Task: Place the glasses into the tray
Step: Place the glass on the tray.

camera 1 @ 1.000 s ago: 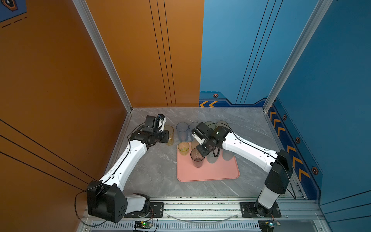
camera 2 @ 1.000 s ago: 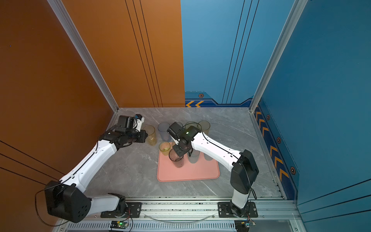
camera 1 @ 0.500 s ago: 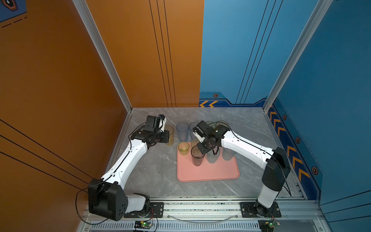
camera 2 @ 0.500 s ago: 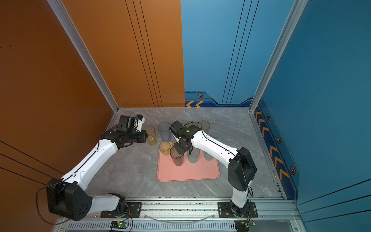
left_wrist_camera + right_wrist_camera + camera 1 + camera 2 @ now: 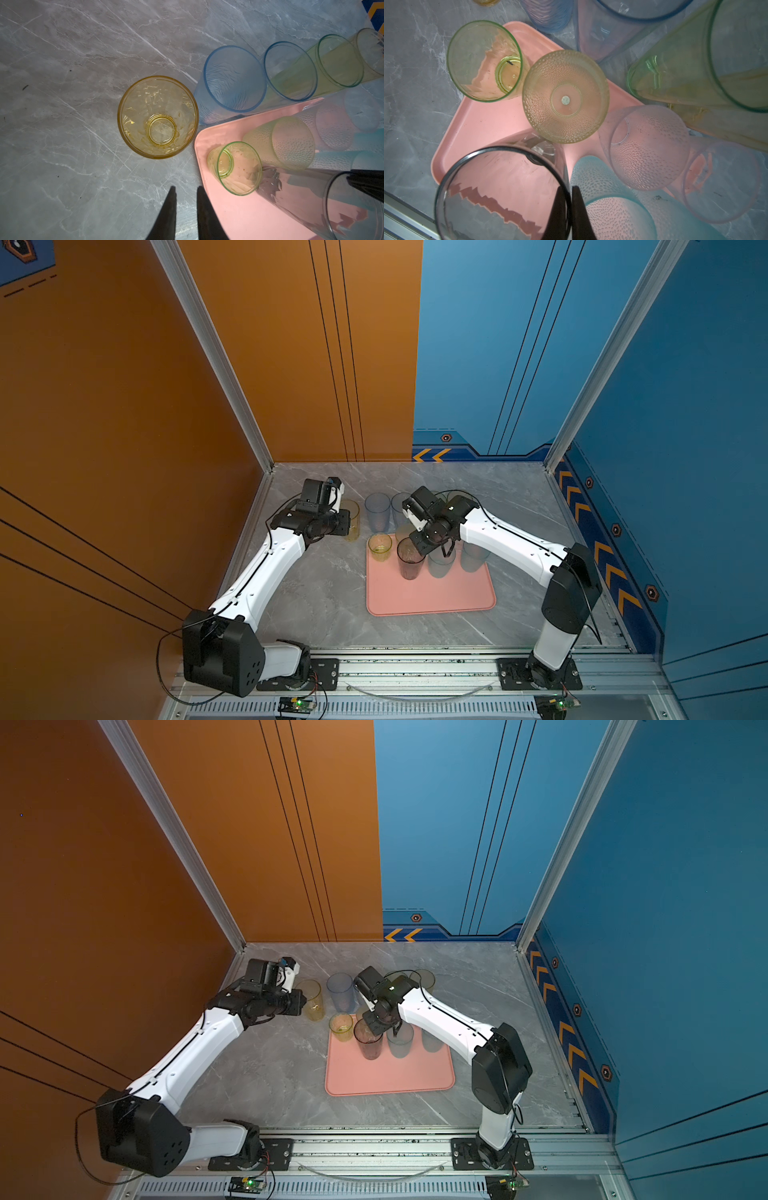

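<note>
Pinches, right gripper (image 5: 568,194) jaws shut together on it, the rim of the tall grey tumbler (image 5: 508,182), upright over the salmon-pink tray (image 5: 483,128) among other tumblers (image 5: 565,96). Holds left gripper (image 5: 186,193) jaws slightly parted, empty, above the marble table (image 5: 62,104), near the amber tumbler (image 5: 158,117) just off the tray's corner.

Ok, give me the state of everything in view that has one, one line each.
left gripper, slightly open, empty, above the table
right gripper, shut on the rim of the grey tumbler
grey tumbler, upright over the tray, rim gripped
amber tumbler, upright on the table, outside the tray
blue tumbler, upright on the table beside the tray
short green tumbler, upright in the tray's corner
tray, flat on the table, partly filled
</note>
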Controlling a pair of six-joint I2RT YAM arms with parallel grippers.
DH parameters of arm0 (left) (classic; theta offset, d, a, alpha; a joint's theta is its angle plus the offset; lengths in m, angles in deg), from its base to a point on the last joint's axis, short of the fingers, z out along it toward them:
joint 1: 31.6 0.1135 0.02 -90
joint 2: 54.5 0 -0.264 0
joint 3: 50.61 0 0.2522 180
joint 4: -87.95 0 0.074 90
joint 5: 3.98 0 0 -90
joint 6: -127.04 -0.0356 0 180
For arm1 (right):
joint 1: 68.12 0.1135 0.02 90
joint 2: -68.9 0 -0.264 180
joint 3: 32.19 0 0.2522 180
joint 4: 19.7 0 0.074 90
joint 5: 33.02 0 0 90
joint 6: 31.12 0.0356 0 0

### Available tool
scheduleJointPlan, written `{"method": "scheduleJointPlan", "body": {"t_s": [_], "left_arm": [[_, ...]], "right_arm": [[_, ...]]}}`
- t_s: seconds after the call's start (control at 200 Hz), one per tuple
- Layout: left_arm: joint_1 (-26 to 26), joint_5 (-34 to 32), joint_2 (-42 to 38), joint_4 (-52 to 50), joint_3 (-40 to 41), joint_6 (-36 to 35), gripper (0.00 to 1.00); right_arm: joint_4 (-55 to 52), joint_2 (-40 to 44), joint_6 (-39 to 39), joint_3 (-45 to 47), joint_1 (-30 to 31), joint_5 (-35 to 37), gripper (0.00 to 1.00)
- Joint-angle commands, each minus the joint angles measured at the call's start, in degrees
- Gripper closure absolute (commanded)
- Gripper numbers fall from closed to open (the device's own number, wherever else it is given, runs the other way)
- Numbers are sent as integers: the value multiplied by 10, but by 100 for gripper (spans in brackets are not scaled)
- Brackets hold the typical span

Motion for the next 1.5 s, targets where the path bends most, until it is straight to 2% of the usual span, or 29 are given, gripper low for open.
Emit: {"method": "scheduleJointPlan", "body": {"t_s": [0.0,1.142,1.497], "left_arm": [[5,3,5,-5,-13,-8,80],[7,5,2,-8,-17,-9,79],[8,7,1,-9,-18,-10,79]], "right_arm": [[9,-11,-1,2,-4,-2,100],[24,-18,4,1,-10,1,100],[20,-11,6,4,-11,-3,86]]}}
